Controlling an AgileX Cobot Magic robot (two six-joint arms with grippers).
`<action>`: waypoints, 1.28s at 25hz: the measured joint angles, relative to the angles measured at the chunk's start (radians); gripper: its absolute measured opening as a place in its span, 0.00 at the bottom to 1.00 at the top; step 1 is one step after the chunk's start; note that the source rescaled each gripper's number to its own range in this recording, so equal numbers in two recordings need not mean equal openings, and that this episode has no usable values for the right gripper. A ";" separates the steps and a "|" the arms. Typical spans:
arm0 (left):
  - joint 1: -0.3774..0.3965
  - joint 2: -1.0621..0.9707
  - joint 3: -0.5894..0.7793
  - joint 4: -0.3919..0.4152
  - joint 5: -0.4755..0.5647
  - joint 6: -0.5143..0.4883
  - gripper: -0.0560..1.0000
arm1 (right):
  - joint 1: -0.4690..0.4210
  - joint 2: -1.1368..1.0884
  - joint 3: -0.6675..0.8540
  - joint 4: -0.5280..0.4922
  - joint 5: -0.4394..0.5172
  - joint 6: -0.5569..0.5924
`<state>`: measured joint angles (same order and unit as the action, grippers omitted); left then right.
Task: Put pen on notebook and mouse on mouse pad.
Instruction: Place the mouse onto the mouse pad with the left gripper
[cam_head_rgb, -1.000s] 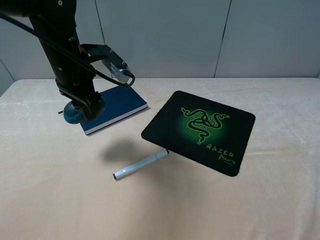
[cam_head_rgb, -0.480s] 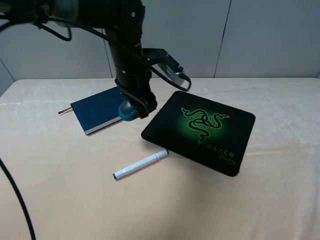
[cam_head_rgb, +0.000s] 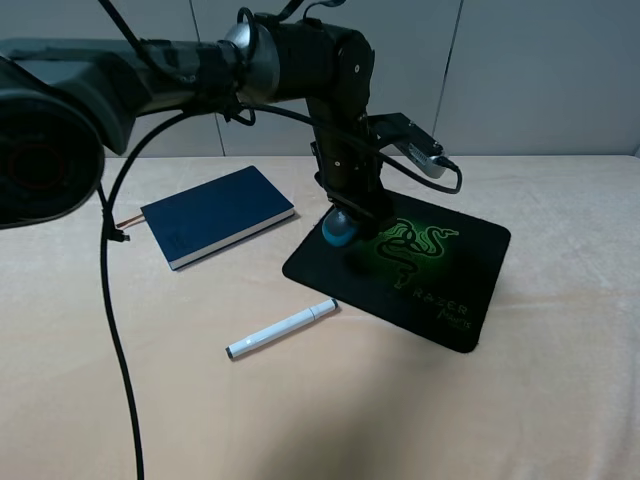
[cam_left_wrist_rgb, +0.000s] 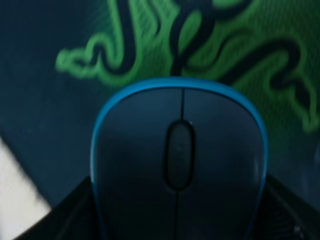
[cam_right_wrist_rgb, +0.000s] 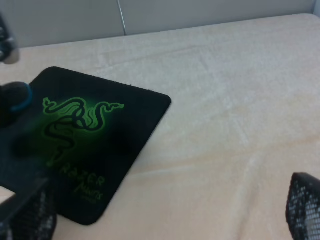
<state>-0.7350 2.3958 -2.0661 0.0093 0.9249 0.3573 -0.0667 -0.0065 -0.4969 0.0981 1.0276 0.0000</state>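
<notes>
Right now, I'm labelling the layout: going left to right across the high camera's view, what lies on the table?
notebook → pen → mouse pad

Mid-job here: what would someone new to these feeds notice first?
First, the left gripper, reaching in from the left and clamped on the mouse over the left part of the mouse pad, beside its glowing green snake logo. Next, the pen lying on the table by the pad's front-left edge, apart from the notebook farther left.
</notes>
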 joint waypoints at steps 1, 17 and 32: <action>0.000 0.014 -0.006 -0.009 -0.013 0.000 0.52 | 0.000 0.000 0.000 0.000 0.000 0.000; -0.009 0.090 -0.014 -0.031 -0.164 -0.002 0.52 | 0.000 0.000 0.000 0.001 0.000 0.000; -0.010 0.090 -0.014 -0.033 -0.342 -0.022 0.99 | 0.000 0.000 0.000 0.003 0.000 0.000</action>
<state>-0.7450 2.4860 -2.0803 -0.0235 0.5827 0.3358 -0.0667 -0.0065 -0.4969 0.1013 1.0276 0.0000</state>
